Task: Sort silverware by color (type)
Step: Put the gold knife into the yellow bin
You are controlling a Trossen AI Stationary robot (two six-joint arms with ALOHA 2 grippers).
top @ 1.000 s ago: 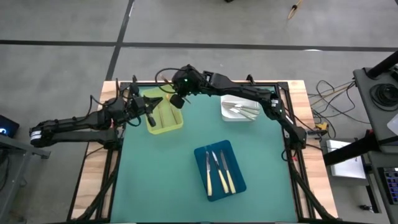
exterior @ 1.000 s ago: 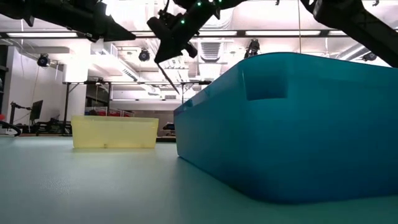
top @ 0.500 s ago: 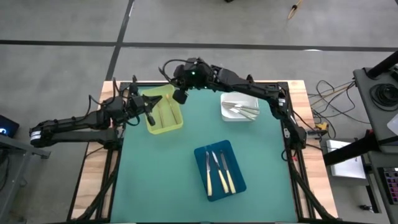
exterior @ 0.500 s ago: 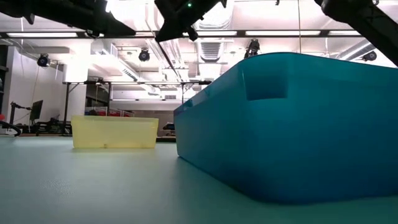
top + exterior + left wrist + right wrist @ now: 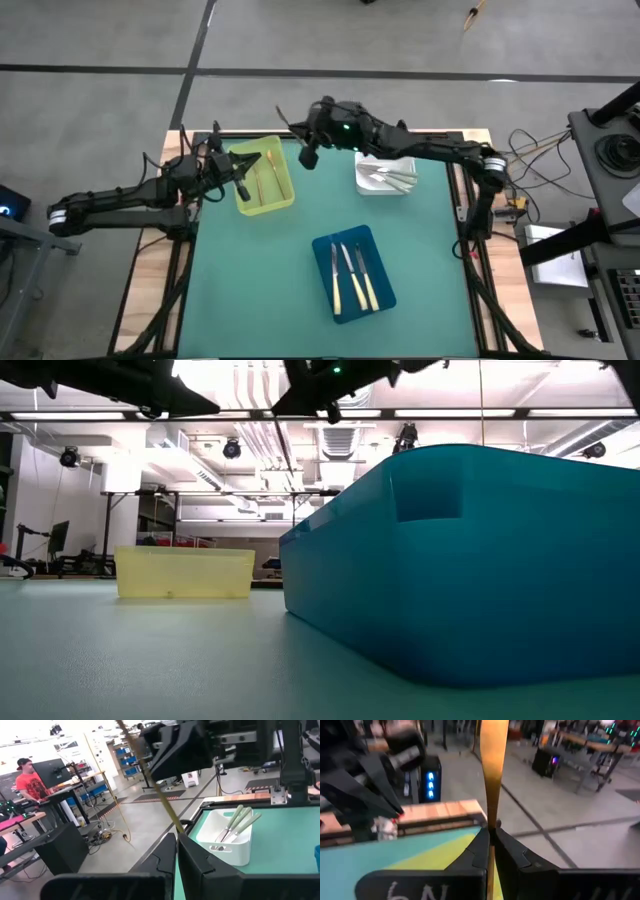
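My right gripper (image 5: 305, 160) hangs in the air between the yellow tray (image 5: 283, 200) and the white tray (image 5: 360, 185), shut on a thin gold utensil (image 5: 493, 775). That utensil also shows as a slanting gold strip (image 5: 150, 767) in the left wrist view. My left gripper (image 5: 244, 188) is shut on nothing at the yellow tray's left rim. Two gold utensils (image 5: 262, 172) lie in the yellow tray. Silver-grey ones (image 5: 388, 178) lie in the white tray. Three cream-handled knives (image 5: 352, 275) lie in the blue tray (image 5: 325, 250). My right gripper pinches the gold utensil's shaft (image 5: 492, 822) between its two fingers. The fingers reach out about level toward the table's left and lie across the utensil. The utensil slants, a long part of it below the fingers, lifted clear of trays and table.
The green mat is bordered by a wooden rim (image 5: 180, 210). In the low view the blue tray (image 5: 460, 560) fills the right half and the yellow tray (image 5: 185, 573) stands farther back. A person (image 5: 27, 780) stands in the room beyond the table.
My right gripper has risen from over the yellow tray and gone toward the table's right edge, tipping from slanting down to about level. The gold utensil has stayed in its fingers and gone up with it.
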